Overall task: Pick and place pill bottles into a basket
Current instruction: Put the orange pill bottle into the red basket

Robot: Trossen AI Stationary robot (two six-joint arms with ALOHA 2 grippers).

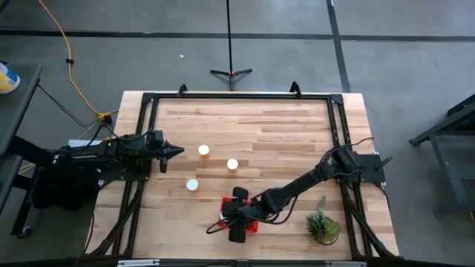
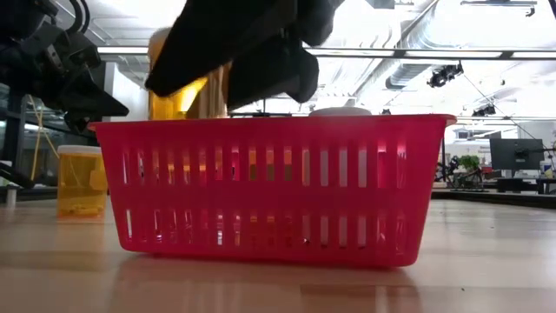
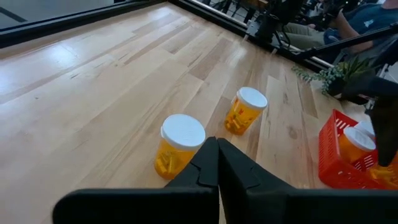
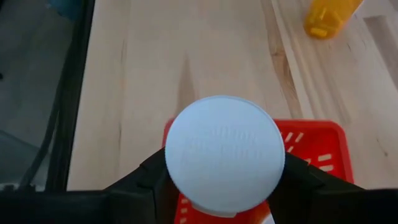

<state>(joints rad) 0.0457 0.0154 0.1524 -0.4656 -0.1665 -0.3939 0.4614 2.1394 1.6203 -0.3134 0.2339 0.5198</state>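
Note:
The red mesh basket [image 1: 227, 213] stands near the table's front edge, and my right gripper [image 1: 237, 222] hangs over it, shut on a pill bottle with a white cap [image 4: 225, 155] and an amber body [image 2: 178, 97]. A second white cap [image 2: 340, 111] shows just above the basket's rim [image 2: 269, 122]. Three more pill bottles [image 1: 203, 151] [image 1: 232, 165] [image 1: 192, 185] stand upright on the wood at mid-table. My left gripper [image 1: 178, 151] waits shut at the table's left side, pointing at the nearest of them [image 3: 180, 146] and touching nothing. My right gripper pinches the bottle between its two fingers [image 4: 144, 177], one on each side at the level of the white cap's edge [image 4: 177, 163]. The fingers slant down from the table's right side. The bottle stays upright, its upper body above the basket's rim; its bottom is hidden behind the basket's wall.
A small green potted plant [image 1: 323, 226] stands right of the basket near the front edge. A black frame [image 1: 237, 96] borders the table's far and side edges. Bare wood lies between the basket and the three standing bottles.

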